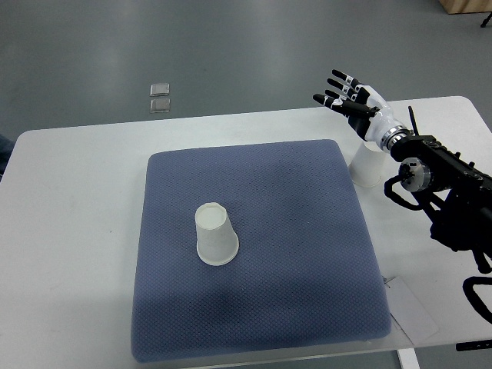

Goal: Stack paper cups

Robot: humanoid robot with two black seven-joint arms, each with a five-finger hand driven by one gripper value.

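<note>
- Entered from the right edge of the frame: right arm (438, 173), black and jointed, angled up and leftward toward the upper right of the frame.
- Ended in the right hand (350, 96), raised over the far right part of the desk (69, 231), palm turned roughly sideways, wrist in white casing.
- Fingers (338, 77) spread and extended toward the upper left, dark tips apart from one another, holding nothing.
- Stood just below and beside the wrist: a white paper cup (367, 165), partly hidden by the forearm, on the desk just off the right edge of the mat; contact between cup and arm could not be told.
- Lay across the middle of the desk: a blue-grey padded mat (307, 254), roughly square.
- Sat upside down on the mat, left of centre: a second paper cup (215, 234), wide rim down, narrow base up, well apart from the hand and from the first cup.
- Rested on the grey floor beyond the desk, upper left of the frame: two small clear squares (160, 97), one just above the other.
- Lay at the lower right edge of the desk: a white paper tag (411, 311).
</note>
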